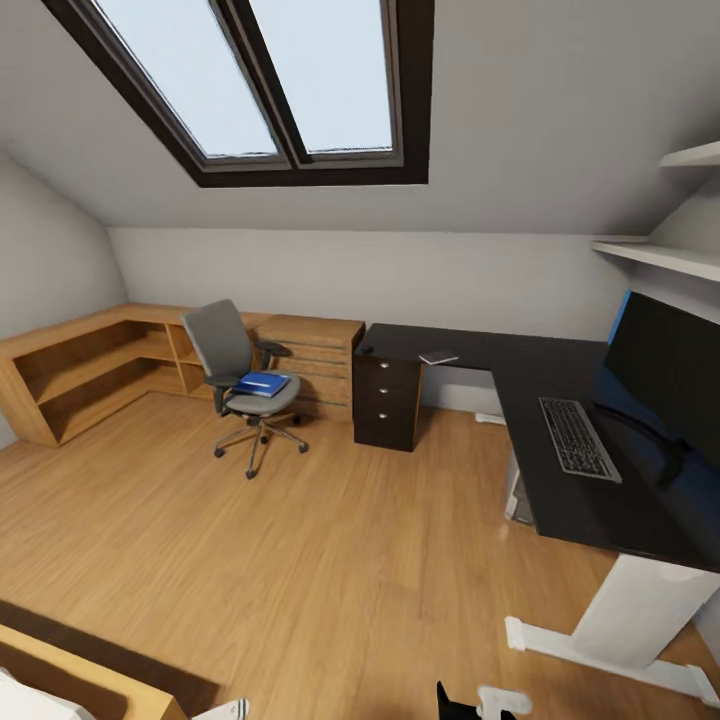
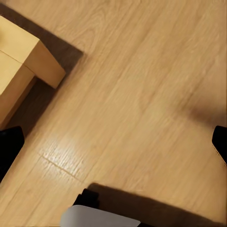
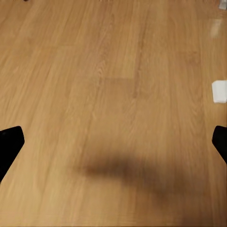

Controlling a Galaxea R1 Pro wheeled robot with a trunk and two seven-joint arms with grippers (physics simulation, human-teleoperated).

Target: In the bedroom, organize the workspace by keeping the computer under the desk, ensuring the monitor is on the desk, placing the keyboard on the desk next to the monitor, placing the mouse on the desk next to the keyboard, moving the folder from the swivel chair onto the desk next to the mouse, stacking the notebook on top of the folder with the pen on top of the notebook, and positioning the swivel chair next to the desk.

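Folder (image 1: 262, 383) lies flat on the swivel chair (image 1: 243, 378) seat, far left of the desk (image 1: 560, 440). Thin, light and slick, I judge; I'd pinch an overhanging edge. Both my grippers (image 2: 113, 142) (image 3: 113, 144) hang spread over floor, holding nothing.

Glossy black L-shaped desk (image 1: 520, 375) carrying keyboard (image 1: 578, 438), wide monitor (image 1: 665, 375), small notebook (image 1: 438, 357), blue folder (image 1: 262, 383) lying on swivel chair (image 1: 238, 375) seat, chair standing on wood floor (image 1: 330, 560)

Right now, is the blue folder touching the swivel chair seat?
Touching. The head view shows the folder lying flat on the swivel chair seat, with no gap beneath it.
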